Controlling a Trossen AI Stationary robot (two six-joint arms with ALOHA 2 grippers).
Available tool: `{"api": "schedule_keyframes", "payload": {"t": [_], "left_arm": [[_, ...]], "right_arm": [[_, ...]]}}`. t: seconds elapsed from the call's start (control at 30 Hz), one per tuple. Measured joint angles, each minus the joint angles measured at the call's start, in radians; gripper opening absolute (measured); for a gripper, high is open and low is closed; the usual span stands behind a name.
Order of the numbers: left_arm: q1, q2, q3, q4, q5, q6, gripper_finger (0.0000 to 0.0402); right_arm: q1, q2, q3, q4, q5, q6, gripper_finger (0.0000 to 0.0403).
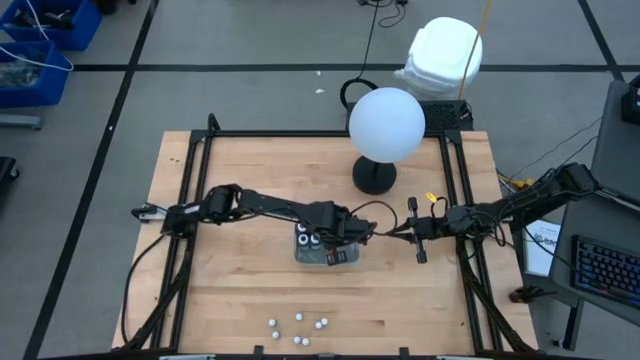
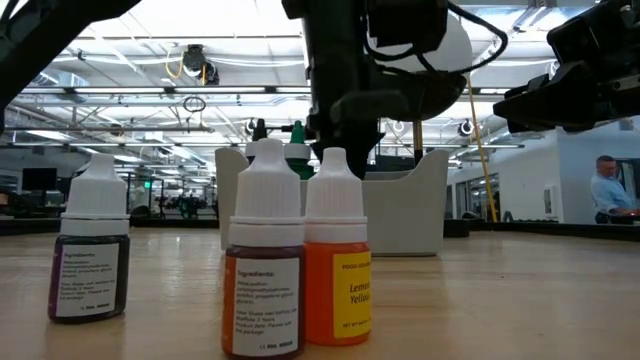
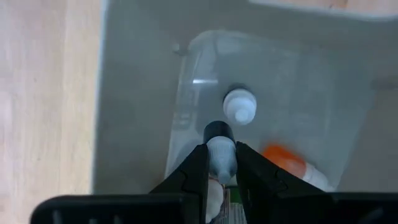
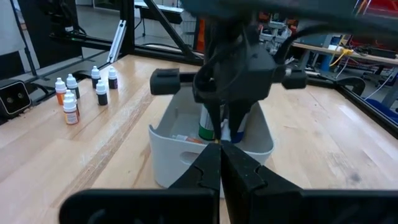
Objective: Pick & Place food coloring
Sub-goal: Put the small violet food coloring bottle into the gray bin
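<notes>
Several small food coloring bottles with white caps stand near the table's near edge (image 1: 298, 326) (image 4: 81, 90). The low view shows three close up: purple (image 2: 90, 250), red-brown (image 2: 265, 270), orange-yellow (image 2: 338, 260). At the table's middle stands a whitish bin (image 1: 325, 250) (image 4: 186, 155). My left gripper (image 1: 335, 240) (image 3: 222, 149) points down into it, shut on one small bottle (image 3: 221, 155). In the bin a white-capped bottle (image 3: 239, 106) stands and an orange one (image 3: 286, 160) lies. My right gripper (image 1: 413, 232) (image 4: 221, 149) waits shut, level, right of the bin. My left gripper pinches a small bottle's whitish part (image 3: 222, 163) between its two fingers, coming from above and pointing down. The bottle's dark round end (image 3: 218, 131) sticks out past the fingertips, down into the bin. I cannot tell whether that end touches the bin's floor.
A black lamp base (image 1: 373, 177) with a white globe (image 1: 387, 123) stands at the far side of the table. A dark frame (image 1: 190, 200) runs along the table's left, far and right sides. Bare wood lies between the bin and the bottles.
</notes>
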State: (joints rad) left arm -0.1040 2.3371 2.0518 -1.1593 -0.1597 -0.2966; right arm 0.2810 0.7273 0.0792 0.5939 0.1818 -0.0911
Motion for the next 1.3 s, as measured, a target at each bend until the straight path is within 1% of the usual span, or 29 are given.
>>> {"api": "schedule_keyframes", "payload": {"t": [0.13,0.57,0.63,0.73,0.87,1.0,1.1,1.2,1.23,1.3], "left_arm": [[0.001,0.018,0.000,0.003,0.001,0.000,0.0066],[0.010,0.024,0.000,0.005,0.002,-0.002,0.0068],[0.010,0.024,0.000,0.004,0.002,-0.016,0.0073],[0.010,0.024,0.000,0.004,0.008,-0.022,0.0097],[0.010,0.020,0.004,-0.007,0.011,-0.018,0.0146],[0.007,0.020,0.086,-0.101,0.013,-0.022,0.0190],[-0.006,0.018,0.178,-0.186,0.017,-0.044,0.0212],[-0.030,0.017,0.297,-0.323,0.077,-0.088,0.0223],[-0.040,0.008,0.308,-0.362,0.104,-0.109,0.0225],[-0.064,-0.046,0.269,-0.396,0.174,-0.154,0.0227]], "right_arm": [[0.000,0.000,0.000,-0.001,0.000,-0.001,0.0000],[0.000,0.000,0.000,-0.001,0.000,-0.001,0.0000],[0.000,0.000,0.000,-0.001,0.000,-0.001,0.0000],[0.000,0.000,0.000,-0.001,0.000,-0.001,0.0000],[0.000,0.000,0.000,-0.001,0.000,-0.003,0.0000],[0.000,0.000,0.000,-0.001,0.000,-0.003,0.0000],[0.000,0.000,0.000,-0.001,0.000,-0.003,0.0000],[0.000,0.000,0.000,-0.001,0.000,-0.003,0.0000],[0.000,0.000,0.000,-0.001,0.000,-0.001,0.0000],[0.000,0.000,0.000,-0.001,0.000,-0.001,0.0000]]}}
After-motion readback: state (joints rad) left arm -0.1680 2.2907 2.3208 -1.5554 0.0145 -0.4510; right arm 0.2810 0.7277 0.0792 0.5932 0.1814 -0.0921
